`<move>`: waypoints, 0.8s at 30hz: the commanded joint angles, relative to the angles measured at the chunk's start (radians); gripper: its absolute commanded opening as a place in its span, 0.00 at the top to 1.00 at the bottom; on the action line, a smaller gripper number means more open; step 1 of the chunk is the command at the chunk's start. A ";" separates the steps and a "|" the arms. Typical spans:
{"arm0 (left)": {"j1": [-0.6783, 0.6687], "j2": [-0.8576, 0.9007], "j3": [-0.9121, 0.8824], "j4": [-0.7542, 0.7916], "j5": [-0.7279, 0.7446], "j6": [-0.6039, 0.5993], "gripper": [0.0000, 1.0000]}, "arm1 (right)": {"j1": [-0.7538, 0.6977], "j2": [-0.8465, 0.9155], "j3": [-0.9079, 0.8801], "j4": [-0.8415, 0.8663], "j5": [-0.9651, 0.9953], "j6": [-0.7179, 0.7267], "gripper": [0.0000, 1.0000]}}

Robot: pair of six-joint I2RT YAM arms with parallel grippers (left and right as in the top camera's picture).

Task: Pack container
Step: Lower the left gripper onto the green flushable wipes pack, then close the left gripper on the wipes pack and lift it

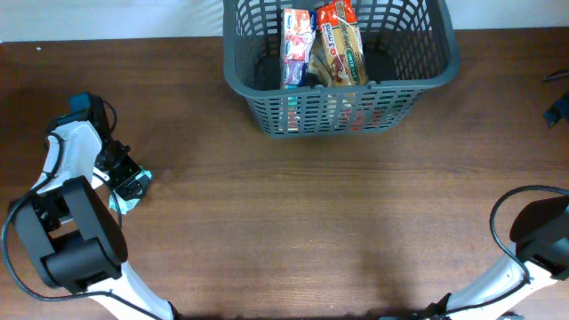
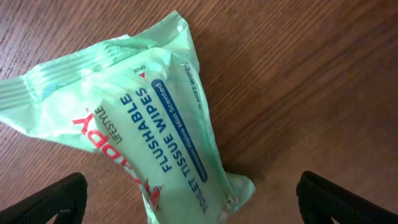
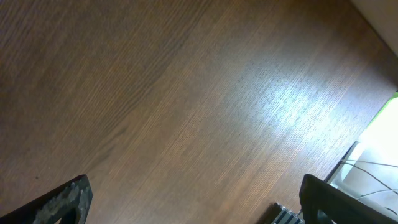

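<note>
The container (image 1: 267,105) is a dark grey slotted basket at the table's back centre. It holds several snack packets (image 1: 322,46). A light green pack of flushable wipes (image 2: 149,124) lies flat on the table at the far left; in the overhead view only a sliver of it (image 1: 118,203) shows under the left gripper. My left gripper (image 2: 189,202) is open, just above the pack, its fingers wide on either side of the pack's near end. My right gripper (image 3: 196,205) is open and empty over bare wood; its arm (image 1: 542,233) is at the front right.
The wooden table (image 1: 320,222) lies between the basket and both arms. A dark object (image 1: 558,111) sits at the right edge. The right wrist view shows the table's edge and cables (image 3: 367,168) at its right.
</note>
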 commanded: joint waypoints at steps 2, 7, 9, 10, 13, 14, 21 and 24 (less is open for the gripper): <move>0.006 0.059 -0.016 0.000 0.005 -0.010 0.01 | 0.000 0.001 -0.005 0.003 -0.004 0.013 0.01; 0.006 0.082 -0.016 0.000 0.014 -0.010 0.01 | 0.000 0.001 -0.005 0.003 -0.004 0.013 0.01; 0.006 0.084 -0.016 0.001 0.011 -0.010 0.01 | 0.000 0.001 -0.005 0.003 -0.004 0.013 0.01; 0.006 0.085 -0.016 0.001 0.010 -0.010 0.01 | 0.000 0.001 -0.005 0.003 -0.004 0.013 0.01; 0.006 0.087 -0.017 0.001 0.010 -0.010 0.01 | 0.000 0.001 -0.005 0.003 -0.004 0.013 0.01; 0.006 0.088 -0.018 0.001 0.010 -0.010 0.01 | 0.000 0.001 -0.005 0.003 -0.004 0.013 0.01; 0.006 0.113 -0.020 0.000 0.011 -0.010 0.01 | 0.000 0.001 -0.005 0.003 -0.004 0.013 0.01; 0.005 0.134 -0.021 -0.003 0.019 -0.010 0.01 | 0.000 0.001 -0.005 0.003 -0.004 0.013 0.01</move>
